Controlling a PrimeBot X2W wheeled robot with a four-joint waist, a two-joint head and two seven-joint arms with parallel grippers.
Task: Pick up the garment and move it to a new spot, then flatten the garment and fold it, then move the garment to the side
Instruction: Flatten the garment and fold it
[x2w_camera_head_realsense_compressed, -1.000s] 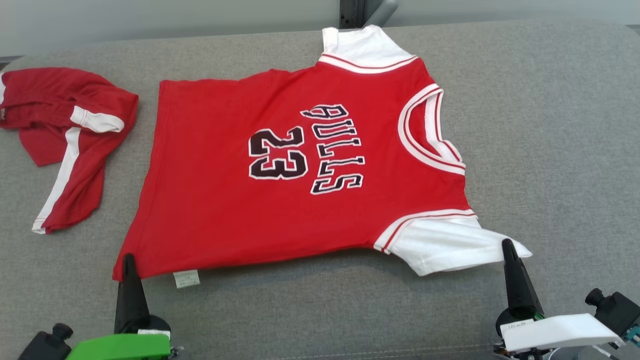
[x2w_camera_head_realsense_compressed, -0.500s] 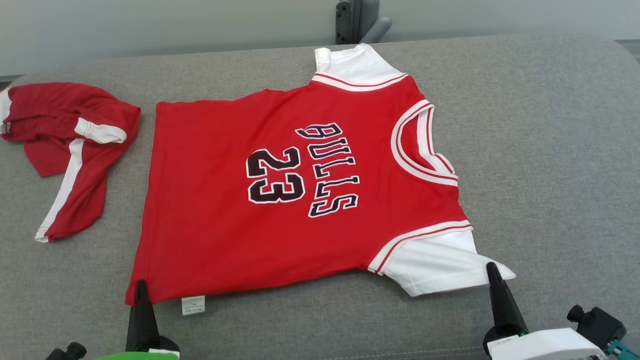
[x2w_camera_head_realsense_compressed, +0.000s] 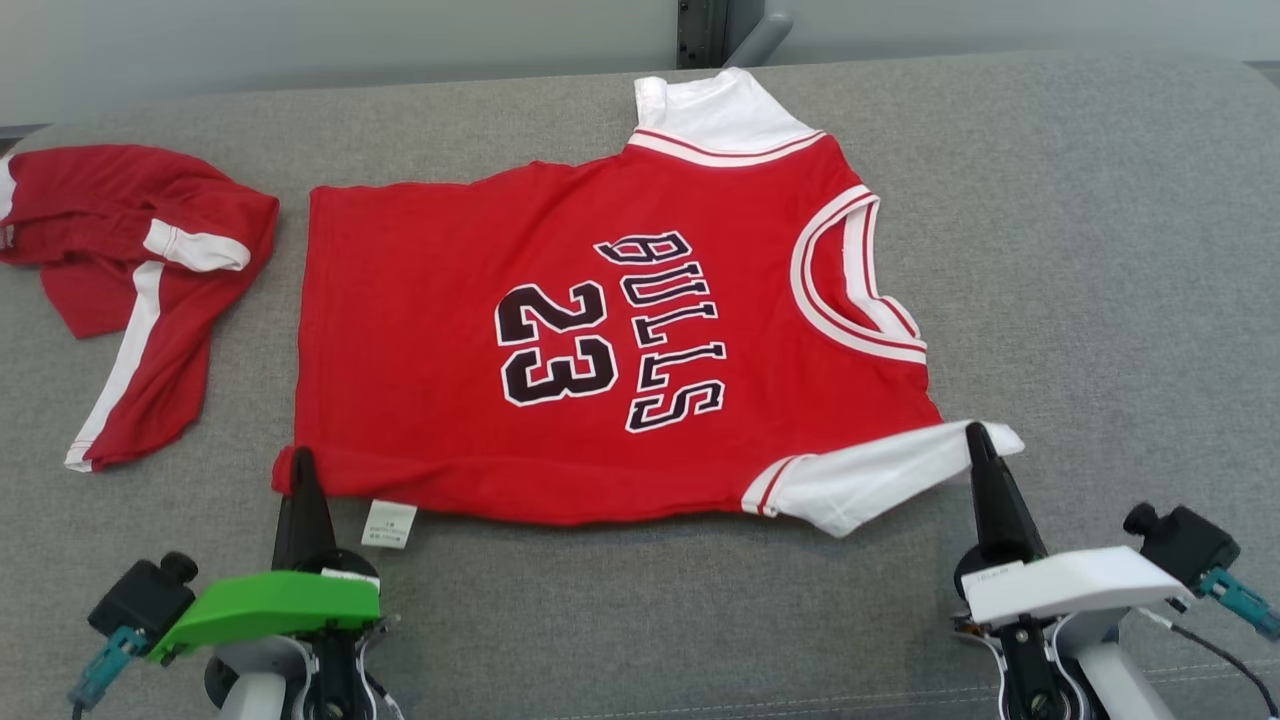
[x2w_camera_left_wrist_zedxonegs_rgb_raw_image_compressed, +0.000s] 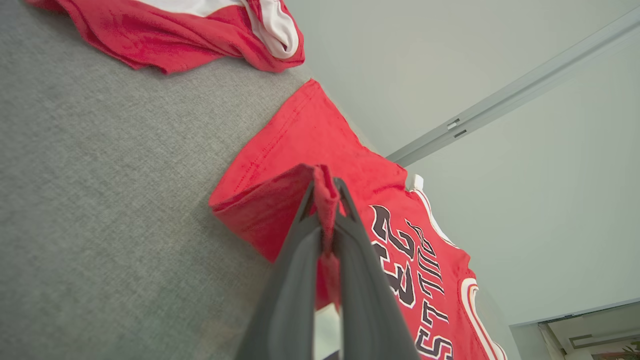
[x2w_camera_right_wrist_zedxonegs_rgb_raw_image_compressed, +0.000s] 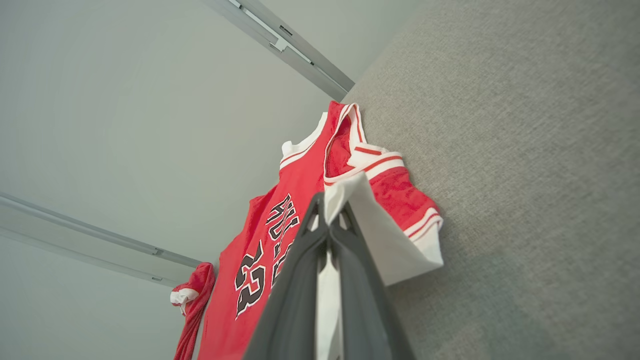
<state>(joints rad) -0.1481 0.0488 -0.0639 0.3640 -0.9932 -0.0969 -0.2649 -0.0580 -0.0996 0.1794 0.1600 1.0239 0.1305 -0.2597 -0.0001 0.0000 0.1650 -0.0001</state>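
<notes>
The garment is a red jersey with white sleeves, printed "BULLS 23", spread on the grey cushion with its collar to the right. My left gripper is shut on its near left hem corner, which bunches up between the fingers in the left wrist view. My right gripper is shut on the tip of the near white sleeve, also pinched in the right wrist view. The near edge is lifted off the cushion and curls a little. A white label hangs from the near side seam, close to the hem.
Crumpled red shorts with a white stripe lie at the far left of the cushion, close to the jersey's hem. A pale wall and a dark post stand behind the cushion's far edge. Bare cushion stretches to the right of the jersey.
Both grippers have moved away from me, carrying the hem corner and the sleeve tip toward the jersey's middle. The near edge has stayed lifted. The head camera has shifted too.
</notes>
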